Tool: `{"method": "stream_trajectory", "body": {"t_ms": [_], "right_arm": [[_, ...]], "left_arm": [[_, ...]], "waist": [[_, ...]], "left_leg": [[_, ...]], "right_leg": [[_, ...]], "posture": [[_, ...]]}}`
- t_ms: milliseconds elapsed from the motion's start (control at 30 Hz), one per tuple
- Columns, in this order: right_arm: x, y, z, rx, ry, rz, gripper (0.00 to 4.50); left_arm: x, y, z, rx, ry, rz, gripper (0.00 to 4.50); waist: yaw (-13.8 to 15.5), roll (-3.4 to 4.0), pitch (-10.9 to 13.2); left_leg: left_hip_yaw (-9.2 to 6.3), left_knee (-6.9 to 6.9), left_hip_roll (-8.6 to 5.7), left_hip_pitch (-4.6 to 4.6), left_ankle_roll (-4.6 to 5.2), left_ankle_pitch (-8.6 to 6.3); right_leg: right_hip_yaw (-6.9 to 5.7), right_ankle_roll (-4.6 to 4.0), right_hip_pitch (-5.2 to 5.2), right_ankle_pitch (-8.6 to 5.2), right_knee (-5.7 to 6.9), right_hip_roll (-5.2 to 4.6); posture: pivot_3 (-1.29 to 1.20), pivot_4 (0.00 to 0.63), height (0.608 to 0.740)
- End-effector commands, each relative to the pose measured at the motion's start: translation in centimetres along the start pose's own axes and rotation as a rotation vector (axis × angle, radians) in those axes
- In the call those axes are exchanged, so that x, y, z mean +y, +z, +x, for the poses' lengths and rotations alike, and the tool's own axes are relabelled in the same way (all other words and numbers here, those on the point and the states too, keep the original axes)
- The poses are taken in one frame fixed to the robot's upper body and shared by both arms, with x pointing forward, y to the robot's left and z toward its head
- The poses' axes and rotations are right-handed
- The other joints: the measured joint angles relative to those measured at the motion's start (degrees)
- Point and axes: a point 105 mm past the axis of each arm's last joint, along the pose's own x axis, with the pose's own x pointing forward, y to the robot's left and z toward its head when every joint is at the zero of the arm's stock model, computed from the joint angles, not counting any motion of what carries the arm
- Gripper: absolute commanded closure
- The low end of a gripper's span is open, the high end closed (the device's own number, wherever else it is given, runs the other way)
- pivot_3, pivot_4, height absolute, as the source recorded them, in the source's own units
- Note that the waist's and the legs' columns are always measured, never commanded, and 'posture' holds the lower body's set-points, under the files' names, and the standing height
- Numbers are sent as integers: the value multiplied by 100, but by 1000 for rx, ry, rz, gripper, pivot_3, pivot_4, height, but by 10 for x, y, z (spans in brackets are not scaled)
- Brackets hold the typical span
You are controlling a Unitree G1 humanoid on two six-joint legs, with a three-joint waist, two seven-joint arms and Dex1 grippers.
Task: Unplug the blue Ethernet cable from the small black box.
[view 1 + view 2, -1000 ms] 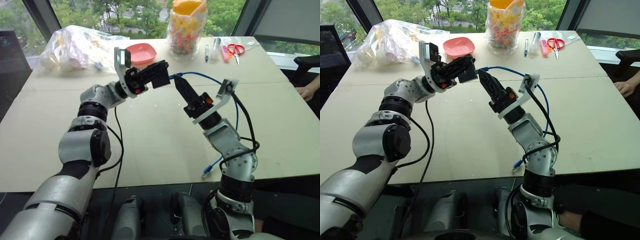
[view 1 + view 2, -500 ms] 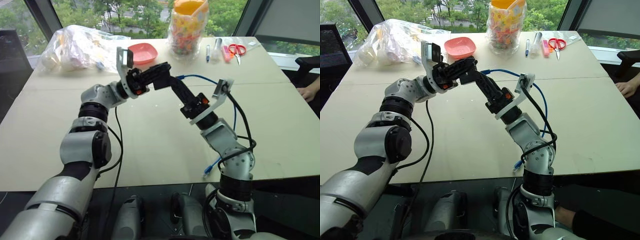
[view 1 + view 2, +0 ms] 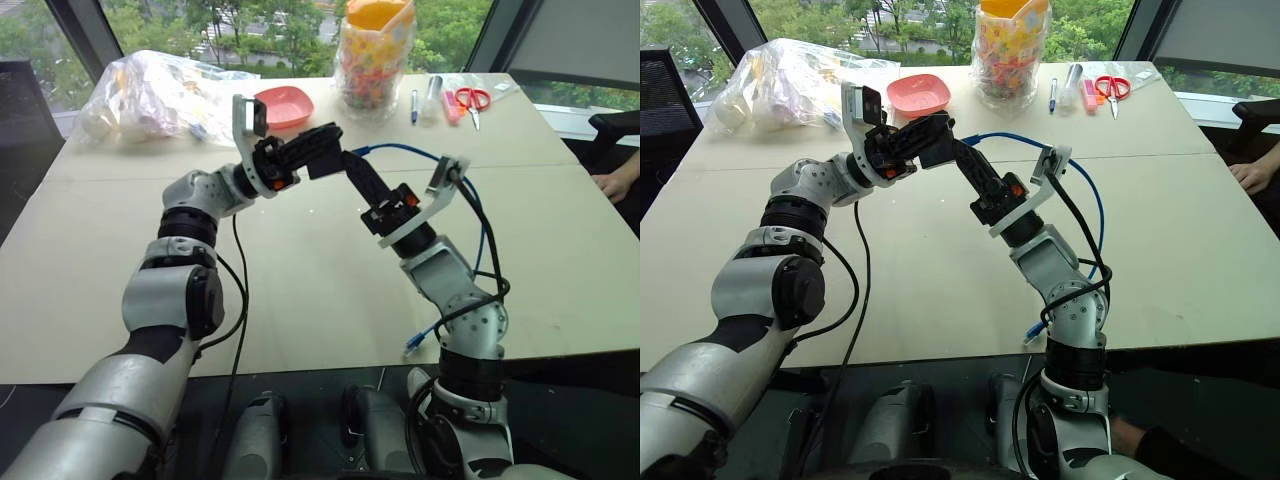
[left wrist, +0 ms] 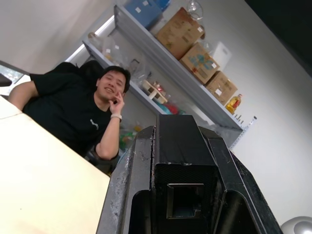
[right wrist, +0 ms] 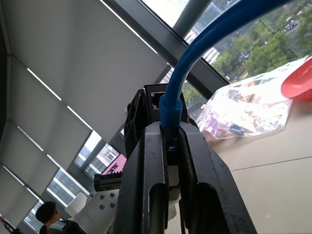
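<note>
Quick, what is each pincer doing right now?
Left pincer: closed on the small black box.
Right pincer: closed on the blue Ethernet cable near its plug.

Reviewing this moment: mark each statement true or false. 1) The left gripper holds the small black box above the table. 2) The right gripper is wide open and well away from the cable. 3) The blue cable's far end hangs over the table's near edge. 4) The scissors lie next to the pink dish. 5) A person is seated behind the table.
1) True: the left gripper is shut on the small black box, held above the table.
2) False: the right gripper is closed on the blue Ethernet cable at its plug, right by the box.
3) True: its end dangles there.
4) False: the scissors lie at the far right corner, far from the pink dish.
5) True: the left wrist view shows a person.
</note>
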Motion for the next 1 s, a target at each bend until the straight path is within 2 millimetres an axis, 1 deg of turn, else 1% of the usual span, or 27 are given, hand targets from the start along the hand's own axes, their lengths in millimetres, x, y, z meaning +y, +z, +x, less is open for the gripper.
{"method": "stream_trajectory", "body": {"t_ms": [33,133,200,233,267,333,433,500,567,633,667,700,733,833,900,933,1000], "right_arm": [[-22,52,-18,-164,-116,-112,4456],[-32,62,-22,-151,-149,-153,4456],[-36,66,-21,-139,-158,-171,4456],[-38,69,-21,-126,-162,-184,4456],[-47,72,-20,-100,-198,-216,4456],[-73,82,-20,-38,-312,-305,4456],[-111,105,-21,29,-467,-416,4456],[-132,119,-20,54,-549,-451,4456],[-152,123,-22,102,-620,-463,4456],[-168,121,-27,144,-676,-458,4456],[-174,117,-30,166,-693,-460,3673],[-180,114,-32,183,-707,-466,3349],[-184,112,-35,199,-721,-468,2880],[-191,104,-41,230,-739,-471,1340],[-192,100,-42,256,-729,-485,305],[-189,94,-42,290,-700,-491,36],[-185,86,-42,329,-665,-494,36]], "left_arm": [[-11,26,-34,-49,68,79,3949],[-16,35,-50,-79,105,103,3949],[-18,37,-53,-81,114,117,3949],[-13,34,-51,-62,150,144,3949],[-5,27,-47,-5,207,217,3949],[9,13,-35,75,296,366,3949],[19,0,-21,91,347,496,3949],[26,-7,-14,78,370,530,3949],[37,-14,-10,61,412,575,3949],[46,-21,-4,60,441,617,3949],[50,-23,0,59,452,634,3949],[52,-26,3,57,457,643,3949],[55,-27,6,51,463,650,3949],[62,-34,16,53,476,671,3949],[66,-37,20,63,482,687,3949],[69,-39,22,67,501,702,3949],[73,-40,23,70,523,720,3949]], "waist": [[-14,0,0],[0,1,0],[25,1,0],[43,1,0],[47,1,0],[47,4,-1],[45,3,-2],[32,1,-1],[8,2,-1],[-2,2,-1],[1,2,-1],[6,2,-1],[10,2,-1],[15,2,-1],[11,2,-1],[15,2,-1],[20,2,-1]], "left_leg": [[1,0,0,1,0,0],[3,0,0,0,0,0],[3,-3,1,0,0,0],[0,-2,1,-1,0,0],[0,-2,1,0,0,0],[2,2,-2,3,0,0],[6,4,-29,1,5,3],[14,4,-47,-2,11,1],[18,1,-47,1,14,-1],[27,-6,-45,0,15,-1],[29,-9,-42,2,15,-1],[29,-15,-40,5,16,-1],[28,-15,-39,4,15,-1],[34,-11,-40,0,15,-1],[38,-5,-42,-3,15,-1],[38,-3,-42,-2,15,-1],[33,-1,-41,-1,15,-1]], "right_leg": [[1,0,0,0,0,0],[2,0,-1,0,0,-2],[1,-1,-3,0,-1,-2],[0,-1,-1,0,0,-1],[0,-1,1,0,0,-3],[1,0,8,0,-1,-9],[8,-4,12,0,-8,-35],[13,0,6,3,-7,-38],[15,-6,3,15,-6,-31],[15,-7,0,15,-7,-21],[15,-9,-1,15,-6,-14],[14,-10,0,14,-5,-11],[13,-10,-1,14,-5,-10],[13,-7,-1,15,-6,-15],[14,3,-2,15,-8,-20],[15,10,0,14,-9,-21],[14,22,3,9,-9,-22]], "posture": [[0,150,740],[0,150,740],[0,150,740],[0,150,740],[0,150,740],[0,150,740],[0,150,740],[0,150,740],[0,150,740],[0,150,740],[0,150,740],[0,150,740],[0,150,740],[0,150,740],[0,150,740],[0,150,740],[0,150,740]]}}
